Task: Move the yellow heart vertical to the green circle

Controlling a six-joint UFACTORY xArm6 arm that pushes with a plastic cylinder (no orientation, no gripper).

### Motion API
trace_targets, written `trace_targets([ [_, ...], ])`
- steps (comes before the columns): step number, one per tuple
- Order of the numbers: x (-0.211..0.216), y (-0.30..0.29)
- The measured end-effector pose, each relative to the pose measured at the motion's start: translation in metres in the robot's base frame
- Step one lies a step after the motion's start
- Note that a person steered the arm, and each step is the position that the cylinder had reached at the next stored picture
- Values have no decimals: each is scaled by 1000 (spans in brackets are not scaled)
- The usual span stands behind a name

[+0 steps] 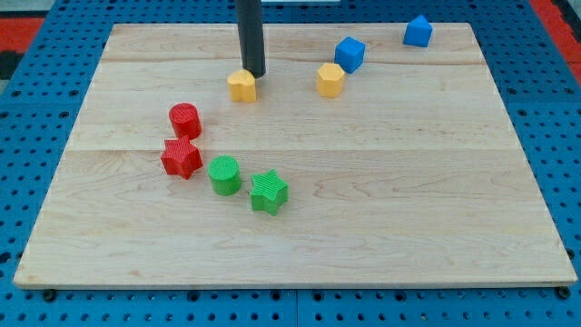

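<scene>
Pale wooden board [300, 227] on a blue pegboard table [27, 136], carrying 8 small blocks, seen from the single camera. I take the green circle [224, 174] as landmark for every position.

My tip [254, 74] is the lower end of a straight dark rod that enters from the view's top; it has no jaws, so nothing is clamped or held. It stands well above the green circle, slightly to its right, and rests at the upper right edge of the yellow heart [241, 85], touching it or just beside it; I cannot tell which.

Yellow heart: well above the green circle and a little to the right of it, with bare board between the 2.

Other blocks, each relative to the green circle:
- green star [269, 192], just beside it at lower right;
- red star [182, 157], just beside it at upper left;
- red cylinder [184, 120], above and left, close over the red star;
- second yellow block [330, 79], far up and right, shape unclear;
- 2 blue blocks, 1 [349, 54] next to that yellow block and 1 [418, 31] farther right, near the board's top edge.
</scene>
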State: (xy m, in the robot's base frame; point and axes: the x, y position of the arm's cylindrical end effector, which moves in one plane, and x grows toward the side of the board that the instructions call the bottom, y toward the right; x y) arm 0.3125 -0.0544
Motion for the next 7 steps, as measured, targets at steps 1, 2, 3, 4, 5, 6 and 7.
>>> trace_targets([
  [1,-7,0],
  [2,-33,-14],
  [3,-25,-18],
  [4,-5,-16],
  [5,14,-9],
  [6,26,6],
  [7,13,-5],
])
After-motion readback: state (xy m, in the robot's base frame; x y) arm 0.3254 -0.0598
